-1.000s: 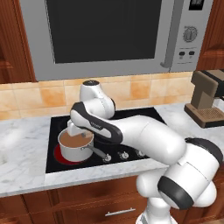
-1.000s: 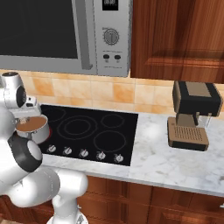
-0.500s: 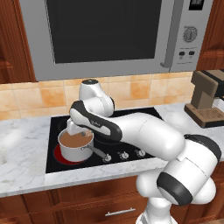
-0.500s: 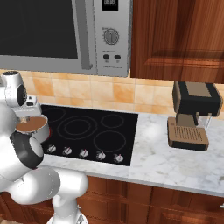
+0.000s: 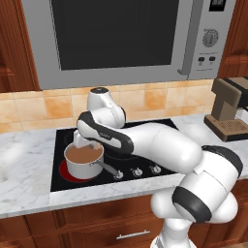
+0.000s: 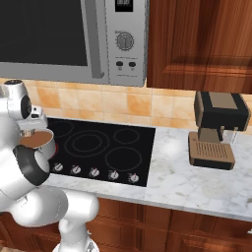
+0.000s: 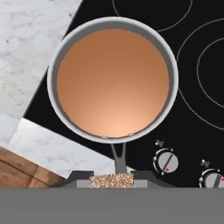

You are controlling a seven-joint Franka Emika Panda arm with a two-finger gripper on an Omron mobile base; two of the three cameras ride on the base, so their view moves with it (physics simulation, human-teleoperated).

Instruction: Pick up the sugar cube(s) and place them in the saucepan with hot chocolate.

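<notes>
Gripping a sugar cube (image 7: 111, 180), the end effector (image 7: 111, 180) hangs above the saucepan (image 7: 113, 81).

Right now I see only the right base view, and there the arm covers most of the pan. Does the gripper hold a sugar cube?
Observer: Yes. In the hand view the gripper is shut on a speckled sugar cube.
Operator: Is the cube over the hot chocolate?
Observer: I cannot say for sure. The whole rim of the saucepan shows ahead of the gripper, but the cube appears against the handle, not against the hot chocolate.
Operator: Where does this handle point?
Observer: In the left base view it points toward the front knobs.
</notes>
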